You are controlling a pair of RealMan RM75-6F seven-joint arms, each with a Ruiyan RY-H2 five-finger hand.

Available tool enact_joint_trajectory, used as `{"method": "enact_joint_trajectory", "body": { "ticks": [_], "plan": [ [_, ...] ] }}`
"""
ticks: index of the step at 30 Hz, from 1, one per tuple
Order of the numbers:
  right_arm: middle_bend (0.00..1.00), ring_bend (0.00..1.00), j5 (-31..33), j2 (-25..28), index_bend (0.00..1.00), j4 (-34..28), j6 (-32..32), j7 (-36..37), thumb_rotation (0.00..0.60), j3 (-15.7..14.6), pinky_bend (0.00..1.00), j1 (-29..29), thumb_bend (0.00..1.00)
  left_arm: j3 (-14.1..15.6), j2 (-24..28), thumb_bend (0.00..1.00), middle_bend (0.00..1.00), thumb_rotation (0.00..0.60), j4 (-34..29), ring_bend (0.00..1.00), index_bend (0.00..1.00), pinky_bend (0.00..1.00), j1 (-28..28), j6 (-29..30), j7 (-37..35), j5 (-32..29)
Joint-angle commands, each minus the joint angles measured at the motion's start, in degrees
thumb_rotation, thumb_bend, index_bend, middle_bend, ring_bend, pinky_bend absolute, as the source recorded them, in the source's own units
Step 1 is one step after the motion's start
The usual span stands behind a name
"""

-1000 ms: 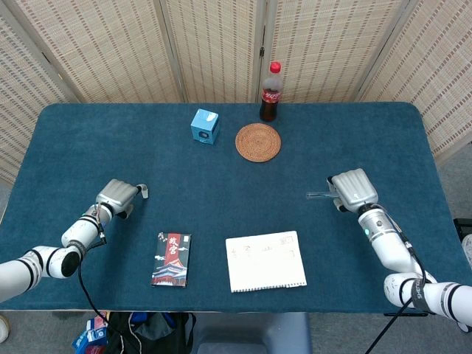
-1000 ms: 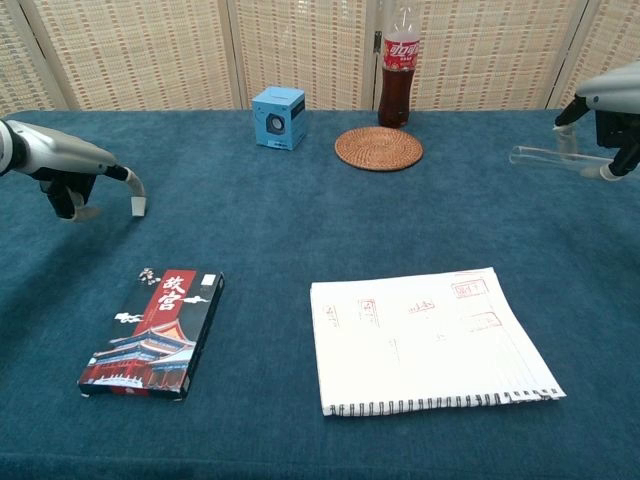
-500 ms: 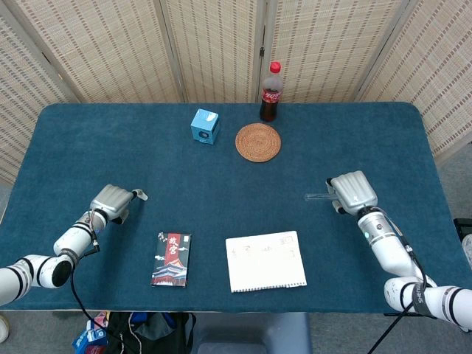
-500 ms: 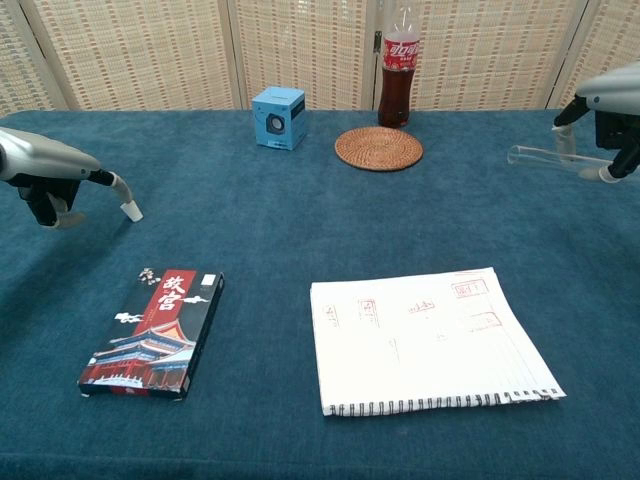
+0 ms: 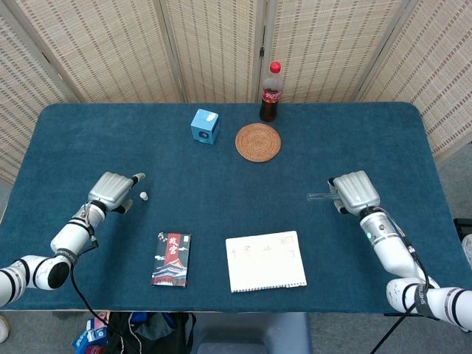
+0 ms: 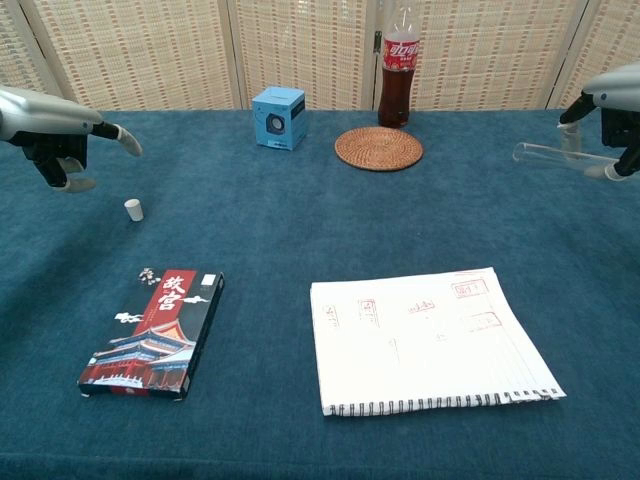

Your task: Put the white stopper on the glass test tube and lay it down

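Note:
The white stopper [image 5: 145, 195] [image 6: 131, 209] stands alone on the blue cloth, left of centre. My left hand [image 5: 112, 190] [image 6: 55, 130] hovers just left of it, raised off the cloth. One finger is stretched out and the hand holds nothing. My right hand [image 5: 354, 190] [image 6: 615, 110] is at the right side and grips the glass test tube [image 5: 321, 196] [image 6: 545, 153]. The tube is held roughly level above the cloth, its free end pointing toward the middle of the table.
A cola bottle [image 5: 270, 92], a woven coaster [image 5: 258, 141] and a small blue cube [image 5: 204, 126] stand at the back. A dark picture box [image 5: 171, 259] and a white spiral notebook [image 5: 265, 260] lie near the front edge.
My left hand has let go of the stopper, which now stands on the cloth, and has lifted up and away to the left. The right hand with the tube has barely moved.

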Motion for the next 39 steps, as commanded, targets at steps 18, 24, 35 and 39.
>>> {"method": "enact_joint_trajectory", "body": {
  "ticks": [18,24,35,39],
  "plan": [
    [1.00,1.00,-0.41,0.15,0.80,0.57,-0.12,0.77,0.600,-0.02,1.00,-1.04,0.62,-4.66,-9.82,0.23,0.00,0.600,13.23,0.00,0.32,0.00,3.35,2.33,-7.52,8.93],
    [1.00,1.00,-0.61,0.06,0.80,0.83,-0.40,0.88,0.600,0.08,1.00,-1.07,0.62,-4.98,-11.46,0.23,0.00,0.600,15.54,0.00,0.35,0.00,4.00,1.23,-8.63,10.32],
    [1.00,1.00,-0.46,-0.41,0.80,1.50,-0.87,0.89,0.600,0.04,1.00,-1.19,0.62,-5.78,-14.74,0.29,0.00,0.600,19.33,0.00,0.39,0.00,4.65,0.39,-9.12,12.32],
    [1.00,1.00,-0.22,-0.60,0.80,1.89,-1.18,0.94,0.600,0.09,1.00,-1.15,0.62,-6.09,-15.57,0.29,0.00,0.600,20.41,0.00,0.40,0.00,4.78,-0.07,-9.04,12.47]
  ]
}}
